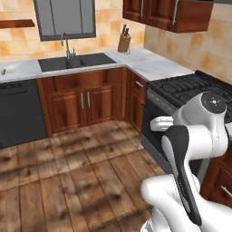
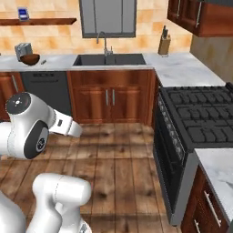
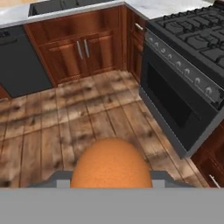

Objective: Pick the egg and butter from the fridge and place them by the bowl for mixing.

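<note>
Right up close, the egg [image 3: 111,163] sits in the claw [image 3: 111,181]. The claw is clenched on the egg, one grey finger [image 3: 59,178] on each side of it. The egg is in the air over the wood floor [image 3: 65,127], not on any counter.

I think the egg is light and smooth, so it could slip. It would crack if squeezed hard or dropped. Holding it at its wide middle, as the claw does, looks like the safest spot. From the hand view I see its rounded orange-brown top. Its long way seems to run along the claw, pointing out from the fingers, but I cannot be sure, since its lower part is hidden.

A bit farther off is the black stove [image 2: 200,113] on the right. Farther still is the sink [image 2: 109,59] under the window. Way over on the left end of the counter [image 2: 54,61] sits the bowl [image 2: 30,59], just in front of the silver toaster [image 2: 22,49]. The egg is well apart from the bowl.
</note>
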